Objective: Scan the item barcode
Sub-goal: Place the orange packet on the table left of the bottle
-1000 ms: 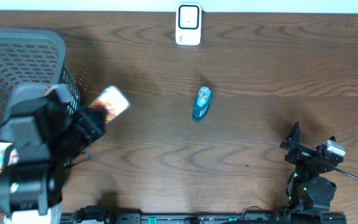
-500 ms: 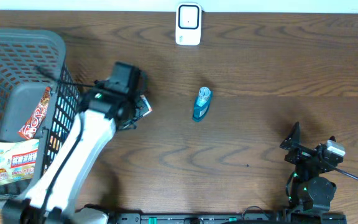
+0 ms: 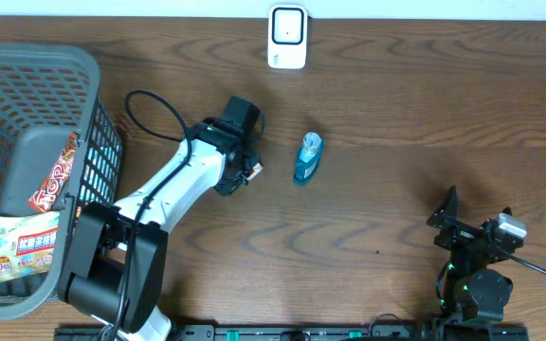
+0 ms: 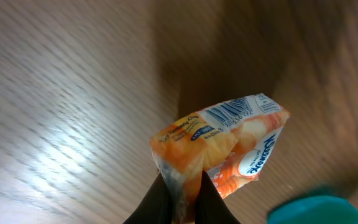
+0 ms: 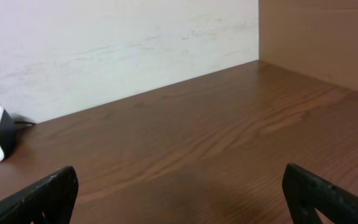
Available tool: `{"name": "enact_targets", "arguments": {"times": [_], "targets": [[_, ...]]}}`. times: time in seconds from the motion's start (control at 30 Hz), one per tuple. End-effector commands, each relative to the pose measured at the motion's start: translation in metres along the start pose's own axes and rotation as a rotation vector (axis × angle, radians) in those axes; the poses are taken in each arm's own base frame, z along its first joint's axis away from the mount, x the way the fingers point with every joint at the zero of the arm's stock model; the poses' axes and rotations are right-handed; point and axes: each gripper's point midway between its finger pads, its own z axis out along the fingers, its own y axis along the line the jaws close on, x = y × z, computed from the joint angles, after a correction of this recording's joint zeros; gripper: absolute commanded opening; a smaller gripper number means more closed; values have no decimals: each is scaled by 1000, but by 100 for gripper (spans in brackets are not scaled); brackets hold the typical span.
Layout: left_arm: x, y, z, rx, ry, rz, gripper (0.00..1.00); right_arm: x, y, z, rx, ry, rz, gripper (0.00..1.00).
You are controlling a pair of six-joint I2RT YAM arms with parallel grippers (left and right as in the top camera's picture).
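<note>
Snack packet (image 4: 229,143) hangs just left of the blue bottle (image 3: 306,157), its barcode (image 4: 229,114) in plain view. Your left gripper (image 4: 182,198) pinches its corner; your right gripper (image 5: 182,199) sits spread wide, well right of the bottle.

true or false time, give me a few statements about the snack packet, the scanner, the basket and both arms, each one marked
1. The left end effector is shut on an orange snack packet. True.
2. The packet's barcode is hidden from the left wrist camera. False: it shows along the packet's upper edge.
3. The right end effector holds the teal bottle. False: it is open and empty; the bottle lies on the table.
4. The white scanner stands at the table's far edge. True.
5. The basket is empty. False: it holds packets.
</note>
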Motion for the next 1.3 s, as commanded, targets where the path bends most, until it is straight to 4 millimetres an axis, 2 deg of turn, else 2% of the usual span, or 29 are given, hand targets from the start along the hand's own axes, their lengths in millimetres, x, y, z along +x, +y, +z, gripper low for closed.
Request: {"name": "enact_targets", "arguments": {"times": [0.0, 0.1, 0.17, 0.3, 0.37, 0.47, 0.5, 0.53, 0.6, 0.7, 0.8, 0.93, 1.0, 1.13, 1.2, 1.27], "targets": [[7, -5, 0, 13, 6, -56, 8, 1, -2, 0, 7, 1, -11, 99], [13, -7, 0, 14, 10, -97, 8, 1, -2, 0, 7, 2, -11, 99], [16, -8, 0, 15, 17, -110, 24, 1, -2, 0, 7, 2, -11, 99], [31, -13, -1, 30, 68, -92, 42, 1, -2, 0, 7, 1, -11, 99], [35, -15, -5, 43, 79, -84, 48, 1, -2, 0, 7, 2, -11, 99], [34, -18, -17, 70, 72, -56, 51, 1, -2, 0, 7, 2, -11, 99], [32, -20, -24, 88, 65, -30, 53, 1, -2, 0, 7, 2, -11, 99], [25, -26, -46, 138, 42, 35, 60, 1, -2, 0, 7, 1, -11, 99], [15, -30, -76, 190, 2, 106, 70, 1, -2, 0, 7, 1, -11, 99], [-7, -26, -124, 239, -94, 183, 85, 1, -2, 0, 7, 2, -11, 99], [-37, -10, -177, 262, -219, 210, 93, 1, -2, 0, 7, 2, -11, 99], [-71, 18, -245, 287, -352, 197, 98, 1, -2, 0, 7, 1, -11, 99], [-89, 36, -271, 289, -410, 161, 99, 1, -2, 0, 7, 1, -11, 99], [-129, 86, -309, 257, -519, -27, 99, 1, -2, 0, 7, 2, -11, 99], [-147, 116, -317, 217, -556, -135, 100, 1, -2, 0, 7, 1, -11, 99], [-160, 151, -316, 154, -568, -249, 100, 1, -2, 0, 7, 2, -11, 99]]}}
